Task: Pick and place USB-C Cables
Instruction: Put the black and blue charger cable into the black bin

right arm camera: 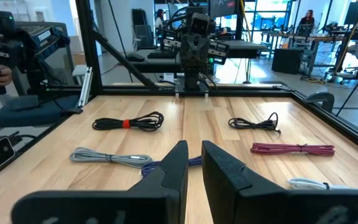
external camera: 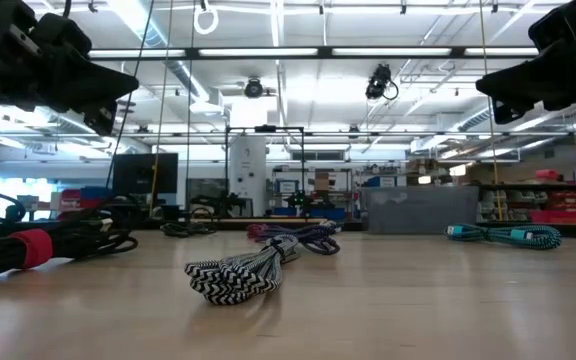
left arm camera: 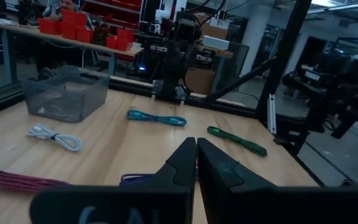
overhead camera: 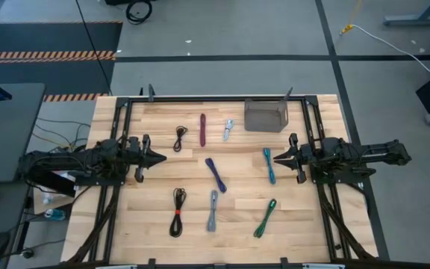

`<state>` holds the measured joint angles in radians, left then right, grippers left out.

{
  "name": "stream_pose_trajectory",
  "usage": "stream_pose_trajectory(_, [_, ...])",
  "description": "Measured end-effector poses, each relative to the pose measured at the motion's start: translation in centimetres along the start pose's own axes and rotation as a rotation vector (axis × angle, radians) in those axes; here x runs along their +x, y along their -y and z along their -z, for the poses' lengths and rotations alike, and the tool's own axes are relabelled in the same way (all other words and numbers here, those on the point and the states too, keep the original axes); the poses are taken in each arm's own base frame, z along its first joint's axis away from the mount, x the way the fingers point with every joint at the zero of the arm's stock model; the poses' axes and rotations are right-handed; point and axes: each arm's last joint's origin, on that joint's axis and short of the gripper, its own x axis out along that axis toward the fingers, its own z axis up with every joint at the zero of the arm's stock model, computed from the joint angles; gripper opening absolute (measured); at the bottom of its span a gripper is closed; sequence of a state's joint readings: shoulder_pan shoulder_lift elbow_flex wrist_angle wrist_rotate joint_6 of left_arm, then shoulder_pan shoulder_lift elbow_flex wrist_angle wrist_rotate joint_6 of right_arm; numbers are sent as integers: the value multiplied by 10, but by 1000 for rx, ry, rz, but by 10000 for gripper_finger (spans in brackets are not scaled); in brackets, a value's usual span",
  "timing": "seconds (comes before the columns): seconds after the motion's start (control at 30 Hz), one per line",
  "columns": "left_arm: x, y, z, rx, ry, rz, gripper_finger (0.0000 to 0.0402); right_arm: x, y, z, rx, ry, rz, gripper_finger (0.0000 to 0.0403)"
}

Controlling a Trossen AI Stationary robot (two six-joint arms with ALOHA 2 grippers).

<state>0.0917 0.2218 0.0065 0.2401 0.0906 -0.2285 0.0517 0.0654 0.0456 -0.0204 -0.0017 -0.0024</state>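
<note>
Several USB-C cables lie flat on the wooden table between my arms. At the far side are a small black one (overhead camera: 180,138), a maroon one (overhead camera: 202,129) and a white one (overhead camera: 228,129). A purple one (overhead camera: 216,174) and a teal one (overhead camera: 269,164) lie in the middle. Near the front lie a black one with a red tie (overhead camera: 178,212), a grey one (overhead camera: 213,210) and a green one (overhead camera: 265,217). My left gripper (overhead camera: 163,157) hovers shut at the left, pointing level. My right gripper (overhead camera: 276,158) hovers at the right, its fingers (right arm camera: 182,155) a narrow gap apart, holding nothing.
A translucent grey bin (overhead camera: 265,116) stands at the table's far edge, right of the middle. A black frame (overhead camera: 122,119) borders the table's left, right and far sides. Bare wood (overhead camera: 237,239) lies along the near edge between the cables.
</note>
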Motion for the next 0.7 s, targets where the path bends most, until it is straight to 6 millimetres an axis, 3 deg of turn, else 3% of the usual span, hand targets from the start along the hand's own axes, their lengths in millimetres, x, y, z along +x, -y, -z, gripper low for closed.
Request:
stream_pose_trajectory(0.33, [0,-2,0,78,12,-67,20,0,0,0,0,0,0,53])
stream_pose_trajectory(0.57, [-1,-6,-2,-87,64,-219,20,0,0,-1,0,6,0,53])
stream_pose_trajectory(0.7, [-2,-8,-5,-220,142,-300,20,0,0,-9,2,92,1,53])
